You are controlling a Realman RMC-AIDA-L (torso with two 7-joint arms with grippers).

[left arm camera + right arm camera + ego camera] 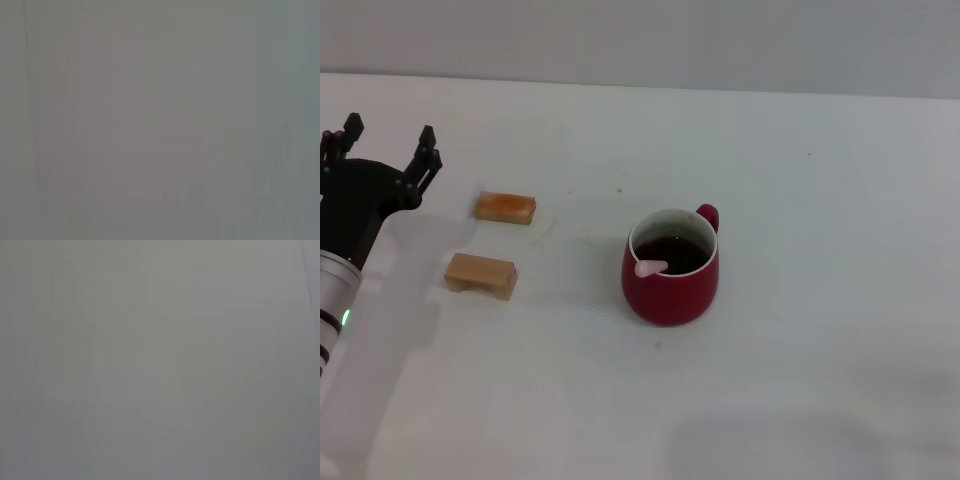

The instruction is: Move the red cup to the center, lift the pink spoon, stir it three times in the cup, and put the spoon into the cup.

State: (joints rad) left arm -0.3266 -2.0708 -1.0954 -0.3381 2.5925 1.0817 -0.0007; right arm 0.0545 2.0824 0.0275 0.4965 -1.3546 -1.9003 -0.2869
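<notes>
Dark-red ceramic mug [671, 268] sits mid-table, slim pink spoon [650, 267] already leaning inside on its rim; task looks finished. Left end effector [386, 150] hangs far left, fingers spread, empty. Best move: retreat clear. Right end effector unseen; wrist views apparently blank.

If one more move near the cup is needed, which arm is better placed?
Probably the left: its gripper is open at the table's left side, well left of the cup that holds the spoon. The right arm is not visible.
</notes>
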